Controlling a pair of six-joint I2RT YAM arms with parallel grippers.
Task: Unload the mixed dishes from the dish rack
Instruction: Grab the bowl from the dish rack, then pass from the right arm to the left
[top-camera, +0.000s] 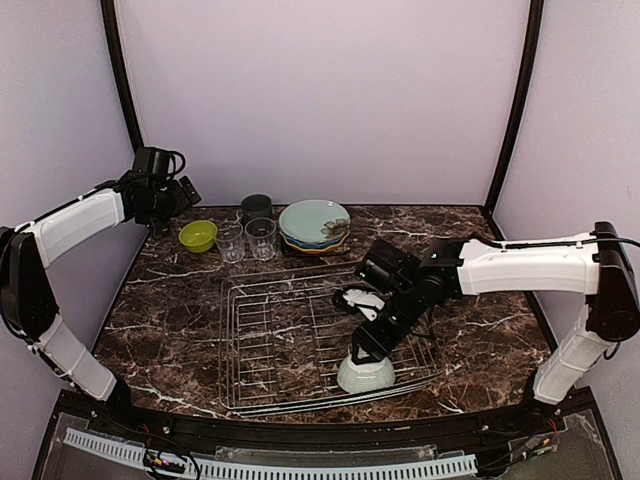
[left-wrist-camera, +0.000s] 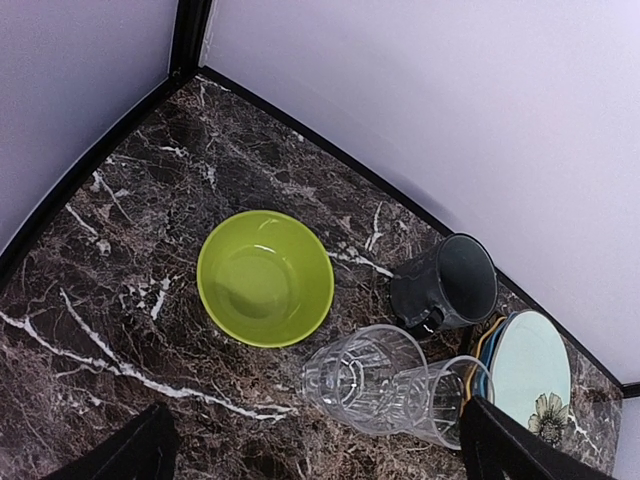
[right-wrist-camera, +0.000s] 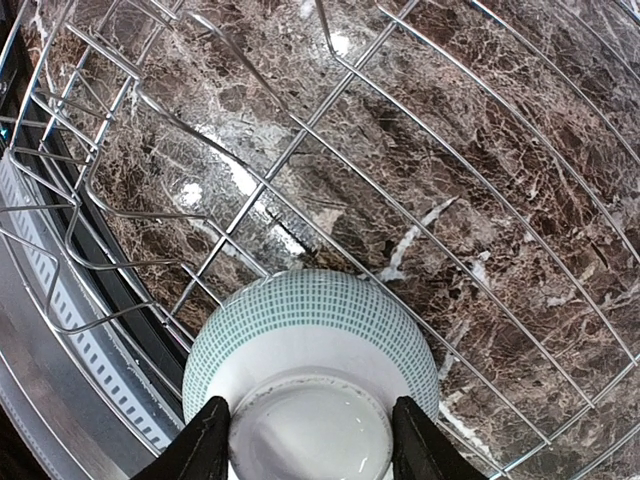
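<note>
Silver wire dish rack (top-camera: 270, 330) holds one upturned white-and-teal bowl (top-camera: 366, 375) at its 5 o'clock corner. The right hand (right-wrist-camera: 315, 445) grasps the bowl's foot ring. On the marble surface (top-camera: 480, 330) behind the rack, from 11 to 12 o'clock, stand a lime-green bowl (top-camera: 198, 236), two clear glasses (top-camera: 261, 238), a dark mug (top-camera: 256, 207) and stacked plates (top-camera: 314, 225). The left hand (left-wrist-camera: 320, 445) hangs released at 10 o'clock.

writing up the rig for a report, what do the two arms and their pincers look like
Both match: the left arm and right arm have smooth white shells on the long links, black joints and black wrist blocks. A thin black cable runs along the right arm. The left pincer and right pincer each have two black fingers.
</note>
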